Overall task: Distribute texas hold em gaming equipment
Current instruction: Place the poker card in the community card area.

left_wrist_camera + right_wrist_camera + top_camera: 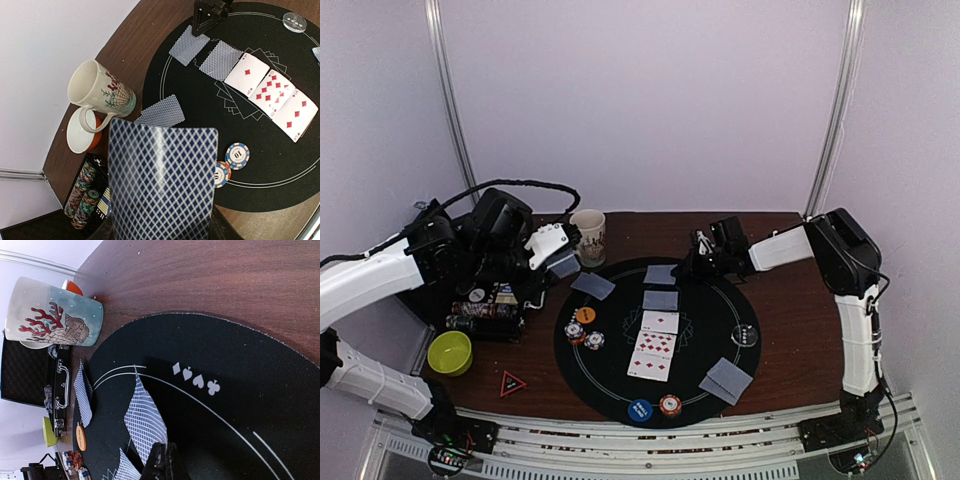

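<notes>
My left gripper (558, 262) hangs over the mat's (720, 310) left rim, shut on a blue-checked playing card (162, 185) that covers the lower middle of the left wrist view and partly hides the fingers. My right gripper (168, 460) is shut at the mat's far edge, pinching the corner of a face-down card (145, 422), which bends up slightly. Another face-down card (593, 285) lies near the left rim and one (660, 299) sits in the middle. Three face-up diamond cards (655, 343) run down the centre. Two face-down cards (728, 380) lie at the lower right.
Striped chips (585, 335) and an orange disc (585, 315) sit at the mat's left. A blue disc (640, 410) and a chip (670, 404) sit near the front, a clear disc (745, 336) to the right. A mug (588, 237), black chip case (485, 305) and green bowl (450, 352) stand left.
</notes>
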Robot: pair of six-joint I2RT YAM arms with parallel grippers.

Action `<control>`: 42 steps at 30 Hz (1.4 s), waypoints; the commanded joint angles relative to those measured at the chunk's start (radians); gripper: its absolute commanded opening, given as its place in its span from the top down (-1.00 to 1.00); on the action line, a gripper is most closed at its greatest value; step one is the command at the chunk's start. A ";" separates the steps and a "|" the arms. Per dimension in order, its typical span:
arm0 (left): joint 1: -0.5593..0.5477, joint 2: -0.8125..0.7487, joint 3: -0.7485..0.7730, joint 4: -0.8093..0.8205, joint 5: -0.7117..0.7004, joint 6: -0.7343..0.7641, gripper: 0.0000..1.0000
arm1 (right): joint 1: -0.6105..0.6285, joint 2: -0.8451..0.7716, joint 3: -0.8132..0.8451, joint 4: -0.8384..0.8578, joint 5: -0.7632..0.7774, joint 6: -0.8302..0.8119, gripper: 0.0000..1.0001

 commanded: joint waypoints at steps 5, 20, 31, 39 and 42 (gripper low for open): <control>-0.003 -0.012 -0.005 0.041 -0.008 0.001 0.07 | -0.013 -0.005 -0.030 0.012 -0.029 -0.003 1.00; -0.003 -0.013 -0.003 0.040 -0.008 -0.002 0.08 | -0.023 -0.034 -0.044 -0.076 -0.020 -0.073 0.95; -0.002 -0.013 0.002 0.034 -0.008 -0.005 0.07 | -0.023 -0.137 -0.034 -0.235 0.151 -0.152 0.33; -0.003 -0.009 0.005 0.035 -0.009 -0.007 0.07 | 0.107 -0.225 0.039 -0.386 0.412 -0.333 0.24; -0.002 -0.007 0.010 0.035 -0.010 -0.010 0.07 | 0.186 -0.188 0.111 -0.441 0.412 -0.386 0.34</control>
